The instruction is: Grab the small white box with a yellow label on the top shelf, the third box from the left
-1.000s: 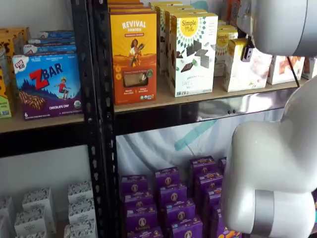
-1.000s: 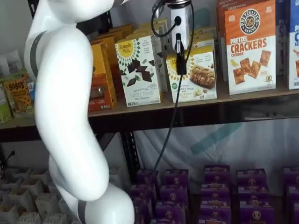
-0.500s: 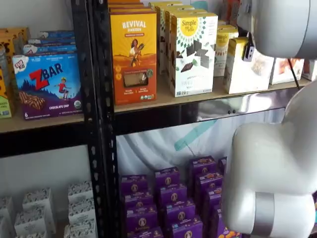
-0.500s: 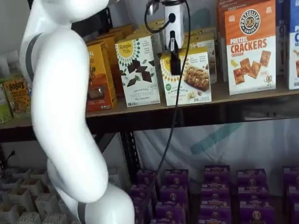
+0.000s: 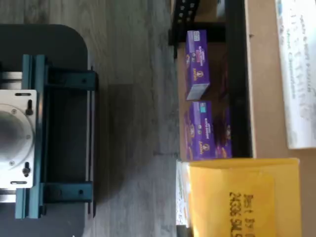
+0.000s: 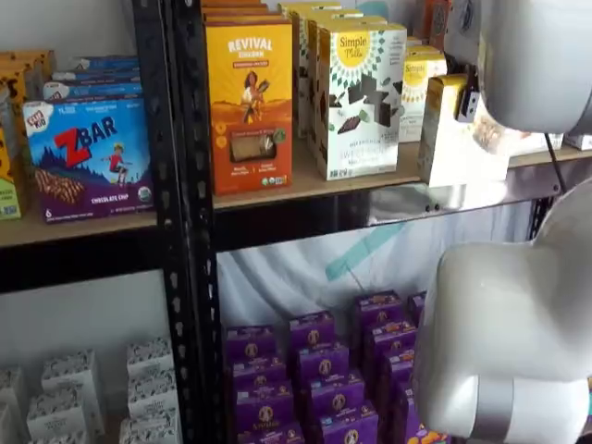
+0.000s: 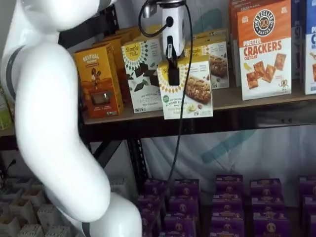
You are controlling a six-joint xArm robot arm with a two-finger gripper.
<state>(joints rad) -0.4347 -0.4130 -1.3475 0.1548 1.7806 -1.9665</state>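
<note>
We see the white-bodied gripper with black fingers [image 7: 174, 66] closed on the yellow top edge of the small white box with a yellow round logo and cookie pictures [image 7: 186, 89]; the box hangs in front of the tan wooden top shelf with its black front rail [image 7: 256, 101], its base past the shelf's front edge; beside it stand the taller white carton with dark chocolate squares [image 7: 144, 74] and the white-and-orange cracker carton [image 7: 264, 49]; in a shelf view the box [image 6: 458, 139] shows partly behind the white arm [image 6: 518, 314]; the wrist view shows its yellow top [image 5: 242, 197] above purple boxes [image 5: 197, 64].
</note>
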